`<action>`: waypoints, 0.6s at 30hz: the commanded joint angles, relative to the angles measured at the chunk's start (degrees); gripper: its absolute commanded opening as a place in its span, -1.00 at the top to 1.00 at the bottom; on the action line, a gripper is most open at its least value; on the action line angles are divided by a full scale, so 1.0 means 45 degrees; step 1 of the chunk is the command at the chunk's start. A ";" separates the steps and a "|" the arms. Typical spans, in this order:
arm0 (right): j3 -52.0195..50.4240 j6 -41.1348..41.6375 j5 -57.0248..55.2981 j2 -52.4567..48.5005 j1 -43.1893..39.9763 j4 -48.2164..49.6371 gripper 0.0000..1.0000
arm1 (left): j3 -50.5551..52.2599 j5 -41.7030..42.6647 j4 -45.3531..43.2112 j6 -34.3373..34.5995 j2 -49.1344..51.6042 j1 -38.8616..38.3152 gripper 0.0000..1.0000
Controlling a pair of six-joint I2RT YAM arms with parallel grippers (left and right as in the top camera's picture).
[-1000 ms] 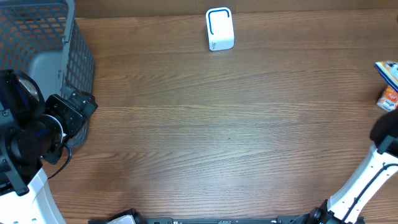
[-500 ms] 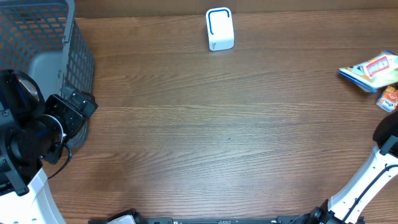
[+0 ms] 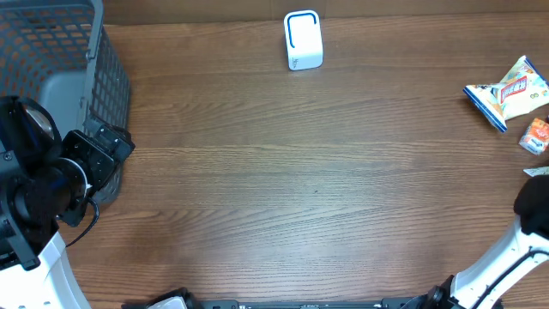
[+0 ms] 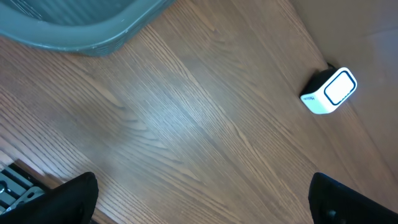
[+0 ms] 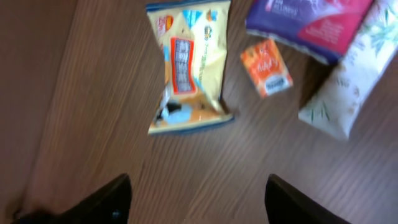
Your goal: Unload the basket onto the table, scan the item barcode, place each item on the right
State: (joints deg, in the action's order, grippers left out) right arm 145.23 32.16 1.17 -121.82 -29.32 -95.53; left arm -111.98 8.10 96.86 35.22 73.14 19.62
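Snack packet [image 3: 512, 91], crinkled, lies loose by the right table [image 3: 300, 189] edge.
Overhead: wide open woodgrain separates it from the boxy white scanner [image 3: 303, 39]. Left wrist: left gripper [image 4: 205, 190] spread wide, empty. Right wrist: right gripper [image 5: 200, 186] parted, empty, above it.

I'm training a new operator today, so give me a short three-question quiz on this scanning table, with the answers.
1. In the right wrist view, what lies just beside the yellow snack bag? A) an orange packet B) a green bottle C) a metal spoon
2. True or false: the right gripper is open, with nothing between its fingers.
3. Fill in: in the overhead view the white barcode scanner is at the far edge, and the grey mesh basket is at the far ___ corner.
Key: 1 A; 2 true; 3 left.
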 commanded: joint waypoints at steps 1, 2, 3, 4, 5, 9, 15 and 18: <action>0.0185 -0.0685 0.0544 0.0486 0.0418 -0.0345 -0.22 | -0.0024 0.0010 -0.0015 -0.0112 -0.0005 0.0073 -1.00; 0.0136 -0.0976 0.0889 0.0588 0.0539 -0.0340 -0.18 | -0.0024 0.0010 -0.0015 -0.0112 -0.0005 0.0073 -0.99; 0.0136 -0.1001 0.1107 0.0656 0.0685 -0.0340 -0.16 | -0.0024 0.0010 -0.0015 -0.0112 -0.0005 0.0073 -1.00; 0.0136 -0.1161 0.1316 0.0763 0.0835 -0.0340 -0.12 | -0.0024 0.0010 -0.0015 -0.0112 -0.0005 0.0078 -1.00; 0.0136 -0.1214 0.1399 0.0889 0.1044 -0.0340 -0.10 | -0.0024 0.0010 -0.0015 -0.0112 -0.0005 0.0078 -1.00; 0.0136 -0.1205 0.1394 0.1540 0.1885 -0.0340 -0.15 | -0.0024 0.0010 -0.0015 -0.0117 -0.0005 0.0078 -1.00; 0.0136 -0.1316 0.1321 0.2769 0.3288 -0.0340 -1.00 | -0.0024 0.0010 -0.0015 -0.0112 -0.0005 0.0073 -0.99; 0.0131 -0.1593 0.1287 0.3259 0.3978 -0.0340 -1.00 | -0.0024 0.0010 -0.0015 -0.0112 -0.0005 0.0073 -0.99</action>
State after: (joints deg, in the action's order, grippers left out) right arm 145.27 26.52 7.09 -111.61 -13.61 -97.14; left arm -111.98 8.10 96.86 35.22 73.14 19.62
